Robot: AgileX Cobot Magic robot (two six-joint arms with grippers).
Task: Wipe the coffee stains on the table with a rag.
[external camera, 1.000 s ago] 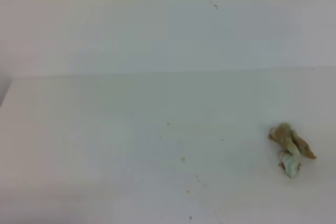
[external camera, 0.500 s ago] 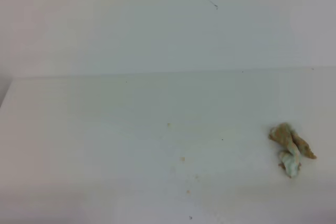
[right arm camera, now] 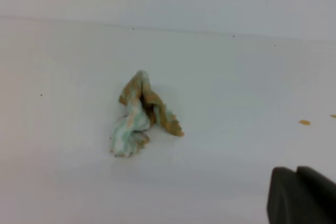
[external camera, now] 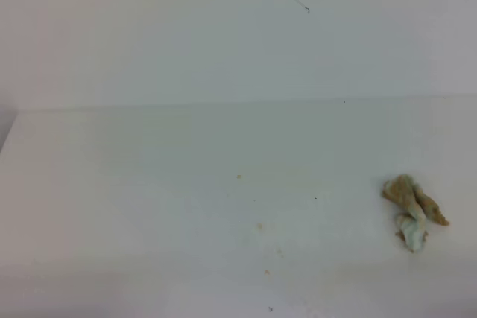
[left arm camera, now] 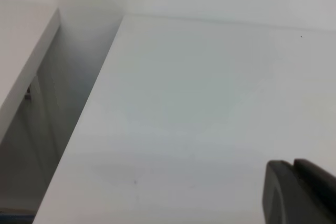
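Nearest in the right wrist view, the right gripper is showing as a dark tip at the bottom right corner, its fingers pressed together with no gap and nothing between them. It is hanging above the table, well apart from the rag. The rag is lying loose on the white surface as a small wad, pale green at its lower end and tan-brown along its upper folds, with nothing touching it.

In the left wrist view, the left gripper is also peeking in at the bottom right; only a dark edge is showing, so I cannot tell how its fingers are standing.

In the high view, the rag is sitting near the right edge, and the stains are showing only as a few tiny tan specks scattered near the middle, well apart from the rag. Farther back, a plain pale wall is rising behind the table.
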